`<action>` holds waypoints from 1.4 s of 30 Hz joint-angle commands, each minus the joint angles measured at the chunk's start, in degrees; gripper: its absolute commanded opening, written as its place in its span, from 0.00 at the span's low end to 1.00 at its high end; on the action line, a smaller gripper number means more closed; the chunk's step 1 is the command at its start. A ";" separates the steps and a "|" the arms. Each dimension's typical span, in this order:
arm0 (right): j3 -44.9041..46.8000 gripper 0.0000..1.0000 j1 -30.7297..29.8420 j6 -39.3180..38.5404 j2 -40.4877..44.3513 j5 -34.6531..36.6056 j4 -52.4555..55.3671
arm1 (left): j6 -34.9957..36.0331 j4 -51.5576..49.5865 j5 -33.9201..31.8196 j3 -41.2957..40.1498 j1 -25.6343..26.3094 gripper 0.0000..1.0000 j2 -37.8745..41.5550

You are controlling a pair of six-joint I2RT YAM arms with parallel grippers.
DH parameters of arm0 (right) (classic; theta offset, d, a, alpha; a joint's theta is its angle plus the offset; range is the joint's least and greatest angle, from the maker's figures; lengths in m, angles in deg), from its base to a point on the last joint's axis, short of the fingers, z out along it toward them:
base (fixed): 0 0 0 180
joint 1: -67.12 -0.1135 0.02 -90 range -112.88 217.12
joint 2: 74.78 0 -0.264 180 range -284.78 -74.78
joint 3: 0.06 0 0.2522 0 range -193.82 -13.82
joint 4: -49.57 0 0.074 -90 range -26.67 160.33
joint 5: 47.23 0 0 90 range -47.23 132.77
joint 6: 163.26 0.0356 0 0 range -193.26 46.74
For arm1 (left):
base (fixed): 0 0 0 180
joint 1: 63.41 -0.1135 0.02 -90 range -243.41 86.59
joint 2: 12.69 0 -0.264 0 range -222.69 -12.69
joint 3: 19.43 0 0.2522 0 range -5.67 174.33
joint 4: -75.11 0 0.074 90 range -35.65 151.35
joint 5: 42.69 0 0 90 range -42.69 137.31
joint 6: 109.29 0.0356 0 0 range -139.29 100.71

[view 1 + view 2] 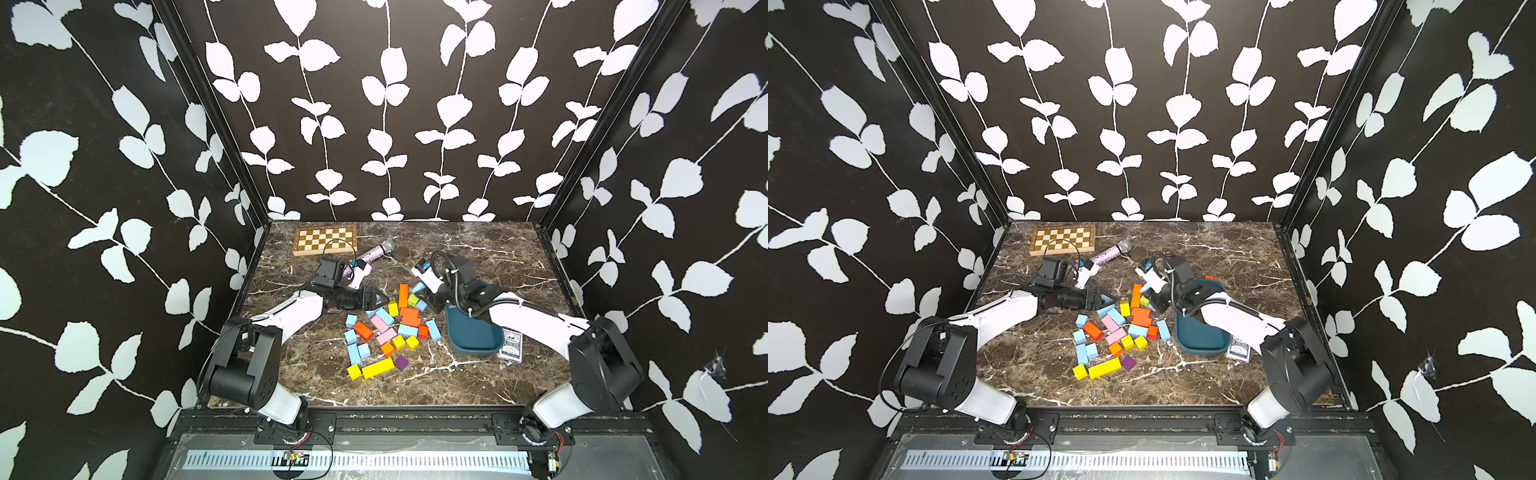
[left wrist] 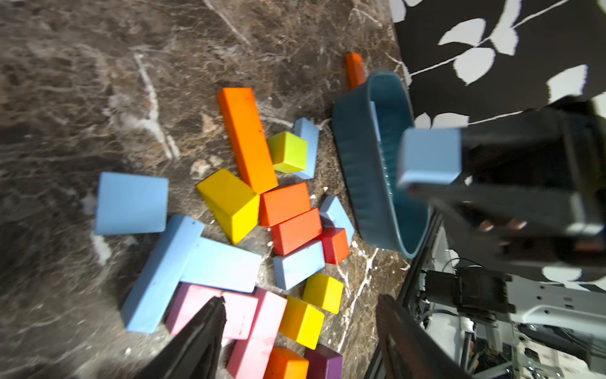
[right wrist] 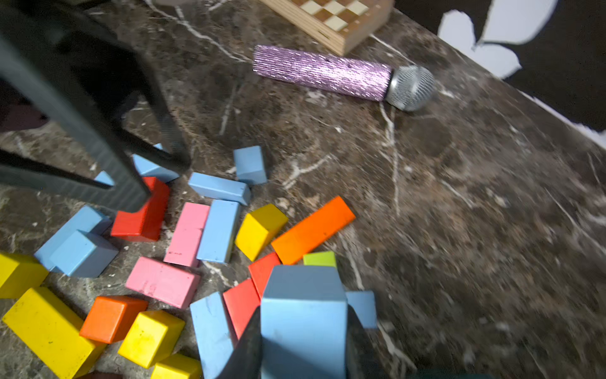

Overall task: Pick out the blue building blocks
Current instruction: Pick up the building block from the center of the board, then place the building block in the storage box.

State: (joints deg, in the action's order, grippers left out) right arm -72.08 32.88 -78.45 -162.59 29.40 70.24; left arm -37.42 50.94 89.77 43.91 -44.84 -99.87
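Right wrist shows right tool (image 3: 303,328) gripping blue block (image 3: 303,295); left wrist, left tool (image 2: 301,300) wide.

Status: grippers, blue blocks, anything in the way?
Left gripper open, empty. Right gripper shut on blue block, by teal tray. Other blue blocks mixed among orange blocks and pink blocks.

In a top view, the light blue wooden building blocks (image 1: 354,355) are mixed among other coloured wooden blocks (image 1: 378,368) at mid-frame. The dark teal plastic tray (image 1: 465,337) is set just right of them, and the wooden chessboard (image 1: 325,240) above.
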 commanded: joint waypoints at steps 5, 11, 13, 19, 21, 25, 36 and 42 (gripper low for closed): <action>-7.45 0.14 6.13 13.54 0.60 6.47 22.51 | 3.74 -4.45 -5.58 1.75 0.06 0.75 0.51; -8.47 0.14 11.06 20.25 1.68 7.78 28.89 | 4.66 -5.05 -6.33 1.24 0.06 0.75 1.12; -9.05 0.14 11.98 21.07 1.38 9.75 30.92 | 4.82 -5.13 -6.55 1.04 0.07 0.75 1.30; -12.88 0.15 12.09 21.00 -4.85 14.76 39.13 | 5.38 -5.54 -6.86 0.87 0.06 0.75 1.74; -14.05 0.15 12.09 21.76 -6.87 14.99 41.19 | 5.51 -5.54 -6.95 0.78 -0.02 0.75 1.79; -13.87 0.17 12.10 23.06 -8.27 12.26 40.86 | 5.56 -5.53 -6.95 0.69 -0.01 0.74 1.83; -14.75 0.23 12.09 23.65 -12.58 12.45 37.56 | 5.14 -5.02 -6.88 0.59 0.02 0.74 1.22; -16.40 0.24 12.09 23.44 -15.80 14.23 36.67 | 5.46 -5.22 -6.87 0.52 0.03 0.74 1.61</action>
State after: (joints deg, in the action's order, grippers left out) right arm -86.94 45.09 -55.52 -177.91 41.97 107.23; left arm -32.91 46.46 82.97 44.22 -44.84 -99.87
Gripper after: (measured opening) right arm 0.291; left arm 0.740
